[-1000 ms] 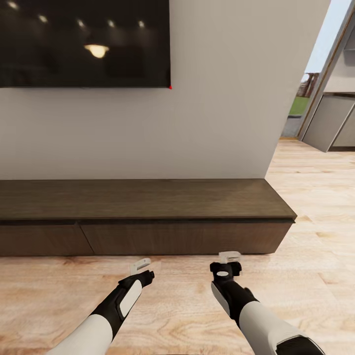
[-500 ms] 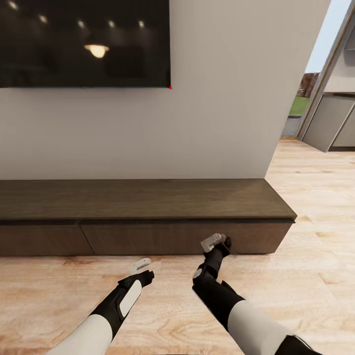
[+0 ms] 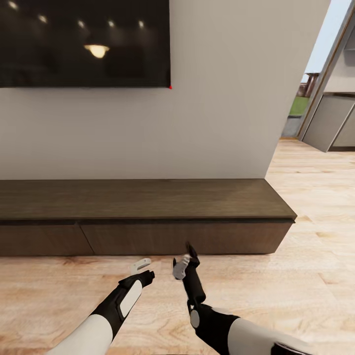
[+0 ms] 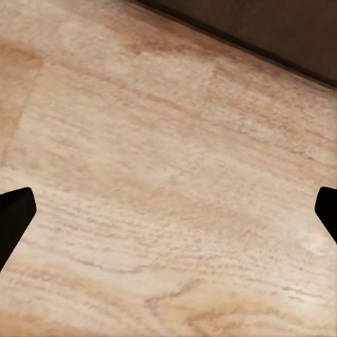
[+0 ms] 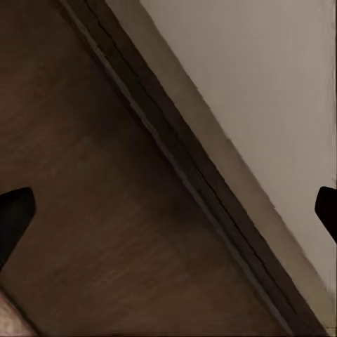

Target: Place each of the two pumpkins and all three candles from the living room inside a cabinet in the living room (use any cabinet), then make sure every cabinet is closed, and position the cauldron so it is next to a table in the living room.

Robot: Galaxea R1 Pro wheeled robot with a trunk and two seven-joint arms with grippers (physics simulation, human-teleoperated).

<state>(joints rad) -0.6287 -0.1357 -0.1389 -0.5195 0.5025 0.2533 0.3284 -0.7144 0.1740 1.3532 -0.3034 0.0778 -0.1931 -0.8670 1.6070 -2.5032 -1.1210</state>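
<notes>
Two end effectors, left (image 3: 140, 266) and right (image 3: 180, 266), spread wide and empty before the closed cabinet (image 3: 148, 217); stowing pumpkins and candles evidently remains undone.

The cabinet (image 3: 143, 217) was seen as a long, low dark-brown wood unit set against the grey wall, with a flat top and wide handleless drawer fronts. Every visible drawer front was shut flush, a narrow vertical seam marking where two fronts met. It stood just beyond the right gripper (image 3: 183, 264), whose fingers were spread wide apart and pointed toward the drawer front. Farther back from it hung the left gripper (image 3: 140, 266), also spread, over the plank floor. In the right wrist view the dark wood front (image 5: 91, 210) appeared close ahead.
</notes>
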